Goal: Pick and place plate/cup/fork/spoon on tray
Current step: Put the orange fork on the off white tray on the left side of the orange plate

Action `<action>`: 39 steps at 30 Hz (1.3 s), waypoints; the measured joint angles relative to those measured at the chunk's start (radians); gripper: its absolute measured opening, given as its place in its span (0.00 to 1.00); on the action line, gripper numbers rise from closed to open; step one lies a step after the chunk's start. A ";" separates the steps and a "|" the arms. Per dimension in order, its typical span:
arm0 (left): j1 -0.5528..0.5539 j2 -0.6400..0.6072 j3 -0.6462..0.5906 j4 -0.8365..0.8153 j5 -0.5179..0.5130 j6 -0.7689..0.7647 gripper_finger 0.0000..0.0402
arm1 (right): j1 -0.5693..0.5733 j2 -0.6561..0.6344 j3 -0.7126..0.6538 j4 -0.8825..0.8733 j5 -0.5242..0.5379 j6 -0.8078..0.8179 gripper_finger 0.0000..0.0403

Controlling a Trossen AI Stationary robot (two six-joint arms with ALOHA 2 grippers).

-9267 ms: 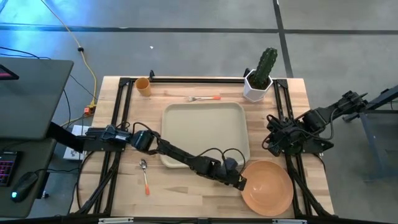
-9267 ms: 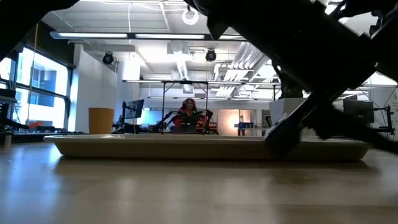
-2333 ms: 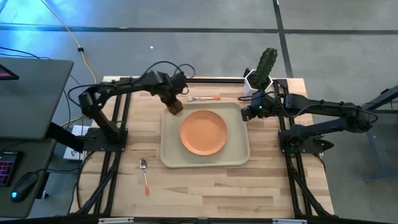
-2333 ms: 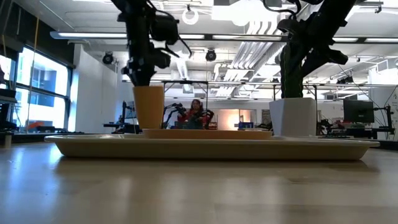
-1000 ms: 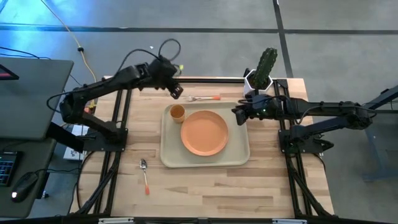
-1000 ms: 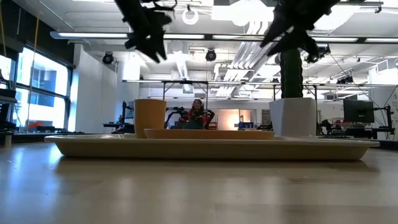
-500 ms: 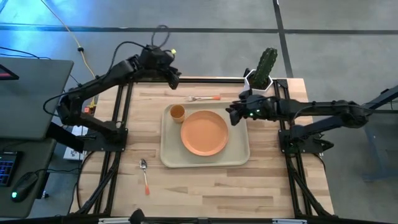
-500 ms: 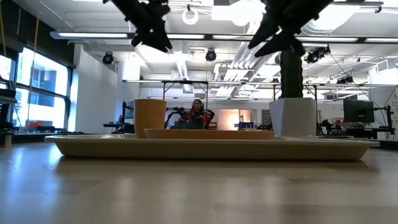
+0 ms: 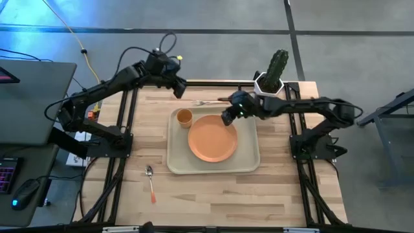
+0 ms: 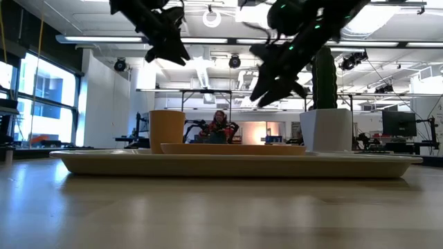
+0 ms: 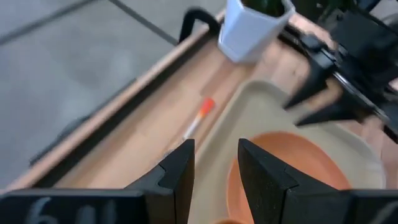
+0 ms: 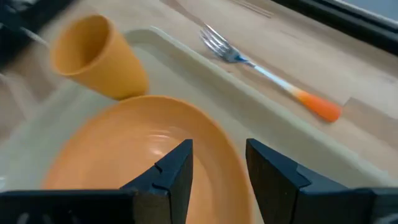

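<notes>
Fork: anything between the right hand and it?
Nothing visible. The right hand hovers open above the tray's far edge, by the plate. The fork lies just beyond the rim on bare table, with clear space between them.

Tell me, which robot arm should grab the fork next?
Probably the right. The right gripper hovers open over the tray's far edge, close to the fork. The left gripper is raised near the table's far edge.

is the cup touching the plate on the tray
Touching. In the high view no bare tray shows between the cup and the plate. The right wrist view shows the same.
</notes>
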 joint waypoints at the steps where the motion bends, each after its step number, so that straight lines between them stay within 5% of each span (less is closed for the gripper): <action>1: -0.010 0.000 -0.008 -0.003 -0.004 -0.008 0.28 | -0.015 0.030 0.033 -0.029 -0.002 -0.028 0.35; 11: -0.034 -0.070 -0.009 -0.243 -0.099 0.010 0.28 | -0.194 0.392 0.462 -0.351 -0.077 -0.442 0.35; 21: -0.036 -0.193 -0.009 -0.272 -0.167 -0.040 0.28 | -0.236 0.705 0.837 -0.681 -0.176 -0.946 0.34; 28: -0.035 -0.218 -0.009 -0.285 -0.193 -0.066 0.28 | -0.263 0.806 0.953 -0.723 -0.155 -1.108 0.27; 39: -0.035 -0.217 -0.009 -0.288 -0.228 -0.069 0.28 | -0.274 0.850 0.955 -0.763 -0.178 -1.206 0.21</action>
